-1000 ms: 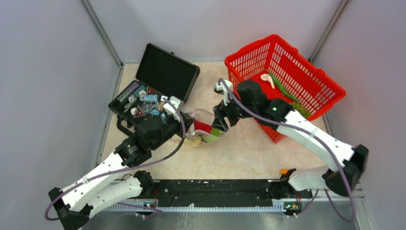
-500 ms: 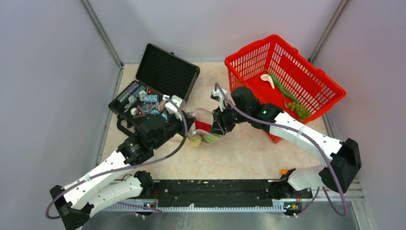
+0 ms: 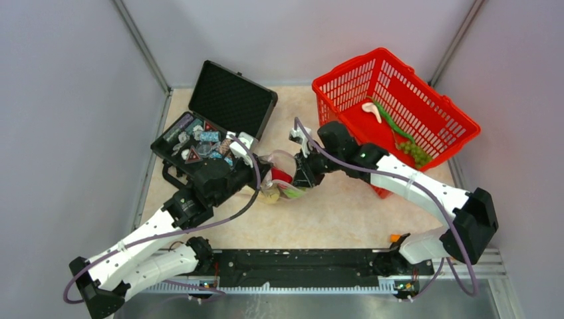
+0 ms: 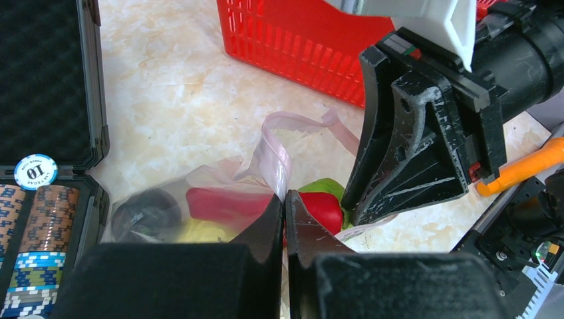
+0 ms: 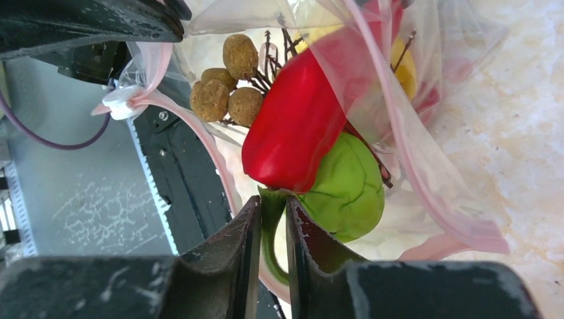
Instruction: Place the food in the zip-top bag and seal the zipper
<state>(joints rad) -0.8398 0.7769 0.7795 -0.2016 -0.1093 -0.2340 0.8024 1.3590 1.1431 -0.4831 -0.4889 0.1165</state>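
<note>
The zip-top bag (image 3: 280, 159) hangs crumpled over the table between the two grippers, its mouth gaping. My left gripper (image 4: 284, 199) is shut on the bag's edge just below the pale pink zipper (image 4: 274, 149). Inside the bag (image 5: 425, 133) are a red pepper (image 5: 299, 119), a green pear-like fruit (image 5: 346, 189), brown bits (image 5: 226, 83) and something yellow (image 5: 404, 66). My right gripper (image 5: 271, 206) reaches into the mouth, its fingers pressed on both sides of the pepper's green stem (image 5: 271, 229).
A red basket (image 3: 346, 66) stands at the back right with green grapes (image 3: 416, 154) and a long green vegetable inside. The open black case (image 3: 233, 100) with round chips (image 4: 33, 171) sits at the back left, close to my left arm.
My right gripper has moved left into the bag's mouth and its jaws have closed from wide apart onto the pepper's stem. The left gripper has held still.
</note>
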